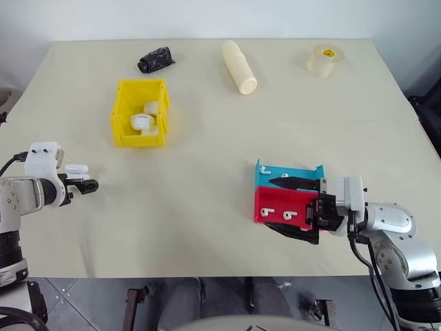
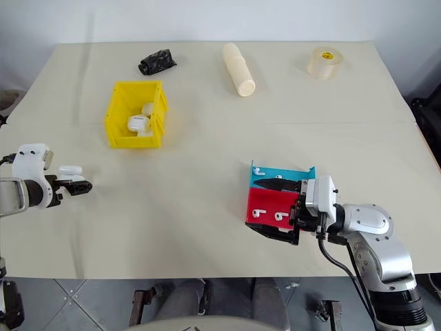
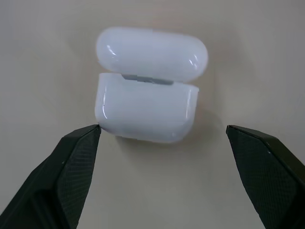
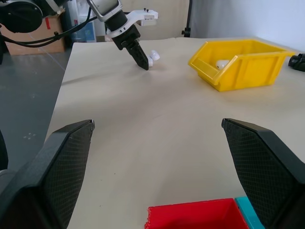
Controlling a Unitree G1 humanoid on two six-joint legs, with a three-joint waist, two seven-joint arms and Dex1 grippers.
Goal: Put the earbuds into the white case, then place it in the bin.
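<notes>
Left wrist view: the white case [image 3: 148, 93] sits on the worktop [image 3: 43, 57], lid ajar, between the left gripper's [image 3: 162, 138] spread, empty jaws.

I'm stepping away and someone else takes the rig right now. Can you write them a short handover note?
Left gripper: jaws open, poised over the white case, holding nothing; the case lies on the table with its lid ajar.
Right gripper: jaws open, empty, at the red tray and blue tray.
Earbuds lie in the trays.
Yellow bin already holds white cases.
Done: nothing with this case.
Left: load earbuds, shut the case, bin it.
</notes>
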